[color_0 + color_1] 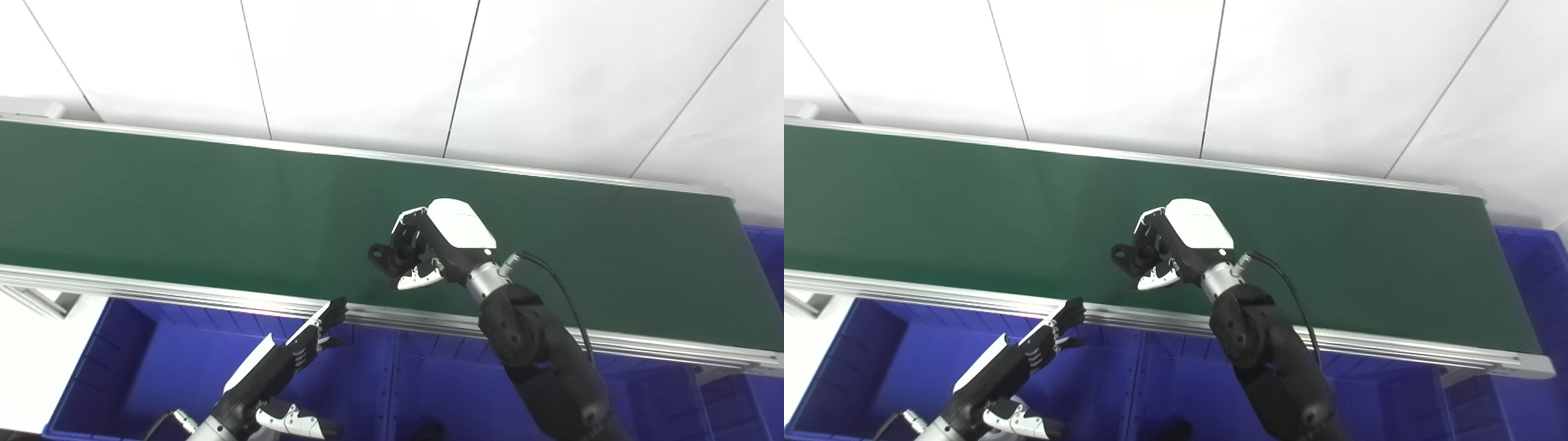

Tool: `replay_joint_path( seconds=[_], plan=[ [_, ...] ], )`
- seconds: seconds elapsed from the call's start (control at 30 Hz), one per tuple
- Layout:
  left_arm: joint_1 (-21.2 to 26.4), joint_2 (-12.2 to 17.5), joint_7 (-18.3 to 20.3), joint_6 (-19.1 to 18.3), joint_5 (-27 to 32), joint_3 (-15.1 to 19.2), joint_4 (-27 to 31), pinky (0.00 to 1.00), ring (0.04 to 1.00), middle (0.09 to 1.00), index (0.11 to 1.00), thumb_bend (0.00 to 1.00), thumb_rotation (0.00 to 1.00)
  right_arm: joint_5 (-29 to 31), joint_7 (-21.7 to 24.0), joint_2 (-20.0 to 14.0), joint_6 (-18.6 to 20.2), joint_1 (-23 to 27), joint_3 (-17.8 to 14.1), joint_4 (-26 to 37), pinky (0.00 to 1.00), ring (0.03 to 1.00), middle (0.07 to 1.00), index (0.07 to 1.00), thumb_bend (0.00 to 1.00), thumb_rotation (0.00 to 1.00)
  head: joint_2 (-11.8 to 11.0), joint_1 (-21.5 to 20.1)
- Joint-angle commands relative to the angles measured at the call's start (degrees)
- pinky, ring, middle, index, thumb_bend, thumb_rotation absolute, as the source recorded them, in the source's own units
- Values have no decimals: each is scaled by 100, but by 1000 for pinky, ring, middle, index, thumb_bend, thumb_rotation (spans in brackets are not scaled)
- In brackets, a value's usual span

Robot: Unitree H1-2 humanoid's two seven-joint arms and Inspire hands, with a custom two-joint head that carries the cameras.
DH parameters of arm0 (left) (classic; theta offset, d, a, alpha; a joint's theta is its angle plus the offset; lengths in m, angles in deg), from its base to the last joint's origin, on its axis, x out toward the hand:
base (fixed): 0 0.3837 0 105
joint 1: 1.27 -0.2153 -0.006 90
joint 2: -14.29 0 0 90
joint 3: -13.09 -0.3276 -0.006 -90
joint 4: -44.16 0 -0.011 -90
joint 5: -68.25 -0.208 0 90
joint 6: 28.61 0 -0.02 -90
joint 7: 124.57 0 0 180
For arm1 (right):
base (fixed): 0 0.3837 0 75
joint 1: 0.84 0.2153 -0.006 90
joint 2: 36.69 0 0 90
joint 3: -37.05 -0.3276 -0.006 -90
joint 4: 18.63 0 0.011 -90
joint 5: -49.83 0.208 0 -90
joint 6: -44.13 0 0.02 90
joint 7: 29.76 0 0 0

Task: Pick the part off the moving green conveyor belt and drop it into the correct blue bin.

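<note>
My right hand [429,245] reaches over the near half of the green conveyor belt [184,202], fingers curled around a small black part [392,255]. The same black part [1132,257] sticks out to the left of the right hand [1176,245], and whether it is lifted off the belt I cannot tell. My left hand [294,355] hovers low over the blue bins, just below the belt's front rail, with fingers stretched out and nothing in it. The left hand [1029,355] stays apart from the part.
Blue bins [159,367] line the space under the belt's near rail, split by dividers; another blue bin [765,245] stands at the belt's right end. A dark object [429,429] lies in the middle bin. A white panelled wall runs behind the belt.
</note>
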Motion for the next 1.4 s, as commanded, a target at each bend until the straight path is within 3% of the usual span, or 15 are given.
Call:
replay_joint_path(
  seconds=[0.0,0.33,0.57,0.83,1.0,1.1,1.23,1.3,1.33,1.37],
  plan=[
    [-15,41,-35,76,1,3,204,874,991,1000,1000,720,353,-103,86,-26,165,16,-144,580,440,484,503,468,515,0,4,1],
    [4,16,-73,94,-14,38,187,872,983,1000,1000,710,348,-172,490,-257,248,-728,-589,2019,477,488,519,446,513,0,109,-36],
    [-7,4,-80,-4,27,39,343,872,985,1000,1000,690,324,-124,674,-570,182,-1673,-730,2407,447,486,516,452,513,0,290,-85],
    [7,59,-61,-262,34,61,588,866,987,1000,1000,688,349,-209,536,-876,-169,-2733,-538,2243,429,475,515,456,514,0,532,-110],
    [-37,79,-62,-389,93,96,713,863,987,1000,1000,690,338,-259,1077,-1004,206,-2931,-427,2067,400,445,514,478,514,0,677,-74],
    [-74,86,-68,-444,107,119,780,861,985,1000,1000,698,337,-401,1331,-985,455,-2968,-414,1854,285,376,470,520,510,0,742,-107],
    [-70,87,-60,-493,112,139,821,851,983,1000,1000,702,338,-584,1591,-938,664,-2879,-407,1689,250,352,457,535,506,0,799,-91],
    [-71,87,-63,-526,100,142,847,851,987,1000,1000,702,337,-677,1676,-981,636,-2831,-350,1605,359,400,498,519,511,0,810,-85],
    [-68,90,-63,-535,92,143,852,852,987,1000,1000,704,345,-707,1686,-1008,589,-2815,-323,1566,462,529,511,500,515,0,810,-85],
    [-66,94,-62,-552,86,142,867,853,987,1000,1000,706,348,-731,1656,-1013,559,-2829,-318,1561,516,596,518,490,517,0,820,-93]
  ],
)
